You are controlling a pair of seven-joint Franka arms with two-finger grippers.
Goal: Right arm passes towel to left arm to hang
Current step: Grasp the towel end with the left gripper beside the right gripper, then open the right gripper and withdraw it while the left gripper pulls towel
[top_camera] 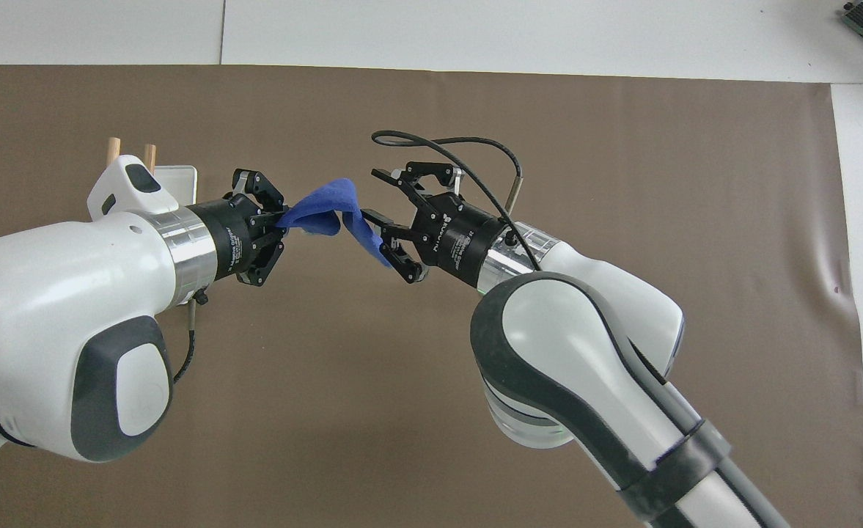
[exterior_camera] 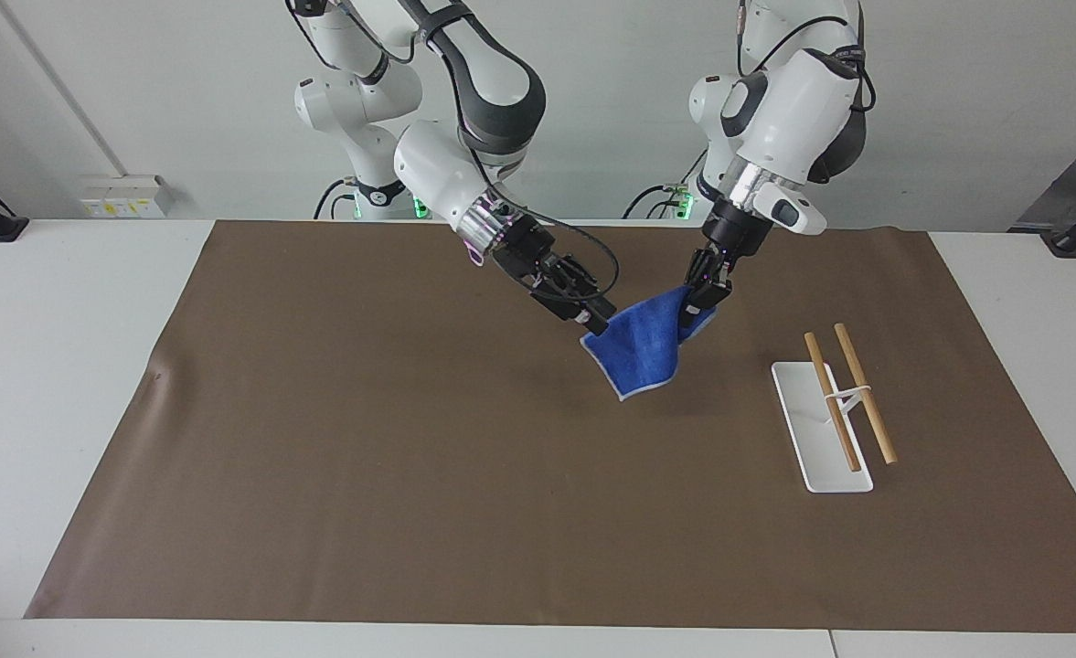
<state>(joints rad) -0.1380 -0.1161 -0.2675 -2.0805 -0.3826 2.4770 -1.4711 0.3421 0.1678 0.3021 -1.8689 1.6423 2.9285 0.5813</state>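
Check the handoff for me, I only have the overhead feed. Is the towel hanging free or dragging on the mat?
Observer: In the facing view, the towel hangs in the air from the left gripper, which is shut on one upper corner. Its lowest corner looks clear of the brown mat.
Operator: Right gripper off it?
Observer: The right gripper is open, but its fingertips sit right at the towel's other upper corner. I cannot tell if they touch.
Operator: The left arm hides the rack from me.
Observer: The rack is a white base plate with two wooden bars side by side above it, both bare, toward the left arm's end of the table.
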